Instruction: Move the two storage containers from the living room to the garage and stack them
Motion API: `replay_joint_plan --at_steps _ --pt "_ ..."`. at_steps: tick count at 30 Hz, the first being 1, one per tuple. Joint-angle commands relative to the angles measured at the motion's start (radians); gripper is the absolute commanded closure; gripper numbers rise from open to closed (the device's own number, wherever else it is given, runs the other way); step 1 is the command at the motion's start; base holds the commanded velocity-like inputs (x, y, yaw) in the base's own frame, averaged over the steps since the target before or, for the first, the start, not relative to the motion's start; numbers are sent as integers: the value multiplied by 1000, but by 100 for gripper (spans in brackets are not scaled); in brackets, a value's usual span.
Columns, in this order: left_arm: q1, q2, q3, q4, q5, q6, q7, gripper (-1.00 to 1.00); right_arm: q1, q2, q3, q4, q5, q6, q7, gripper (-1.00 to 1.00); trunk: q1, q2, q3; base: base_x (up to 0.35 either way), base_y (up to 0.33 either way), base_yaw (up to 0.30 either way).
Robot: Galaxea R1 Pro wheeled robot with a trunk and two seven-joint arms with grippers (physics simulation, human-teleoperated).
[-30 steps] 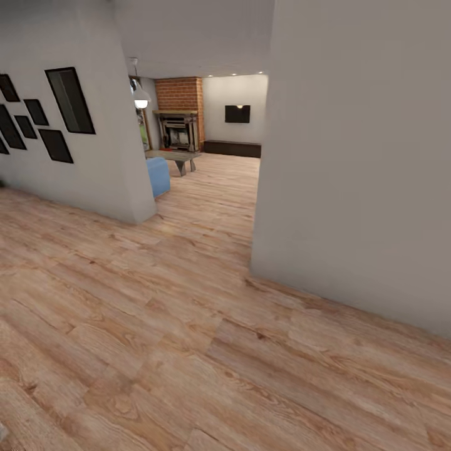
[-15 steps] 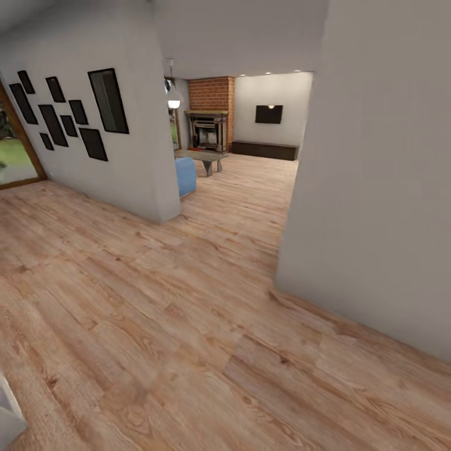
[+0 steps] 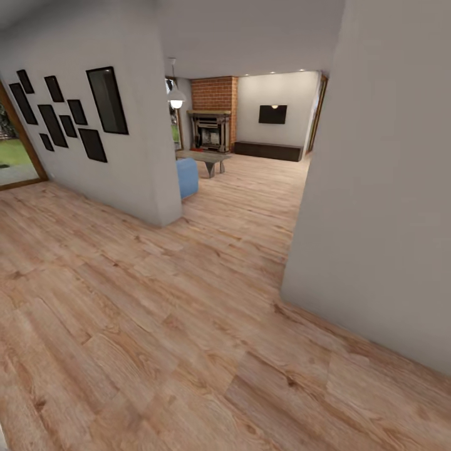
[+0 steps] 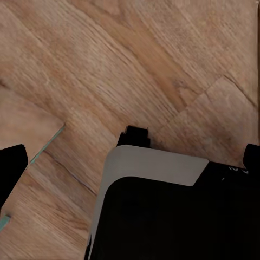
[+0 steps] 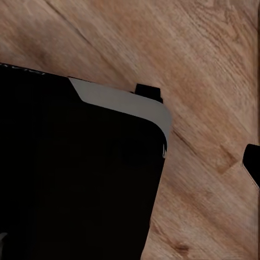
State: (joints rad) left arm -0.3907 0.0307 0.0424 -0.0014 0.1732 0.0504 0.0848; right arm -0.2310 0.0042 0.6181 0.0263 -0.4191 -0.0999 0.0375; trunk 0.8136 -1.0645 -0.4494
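Two white walls (image 3: 388, 188) flank open plank floor (image 3: 156, 326) — living room (image 3: 250, 125) beyond.

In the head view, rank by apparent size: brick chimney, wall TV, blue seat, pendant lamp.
1. brick chimney
2. blue seat, partly hidden by the wall
3. wall TV
4. pendant lamp

Apparent size only; distances differ.
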Motion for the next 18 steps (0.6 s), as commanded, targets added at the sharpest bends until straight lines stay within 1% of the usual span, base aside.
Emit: replay_joint_plan --at_steps 1,18 --pt "-1 0 4 -1 5 3 1 -100 -1 0 8 3 -10 -5 4 -100 1 -1 -1 322 0 0" --pt "-1 0 4 0 5 3 1 -100 -1 0 8 3 -10 -6 4 -100 1 -1 -1 322 0 0"
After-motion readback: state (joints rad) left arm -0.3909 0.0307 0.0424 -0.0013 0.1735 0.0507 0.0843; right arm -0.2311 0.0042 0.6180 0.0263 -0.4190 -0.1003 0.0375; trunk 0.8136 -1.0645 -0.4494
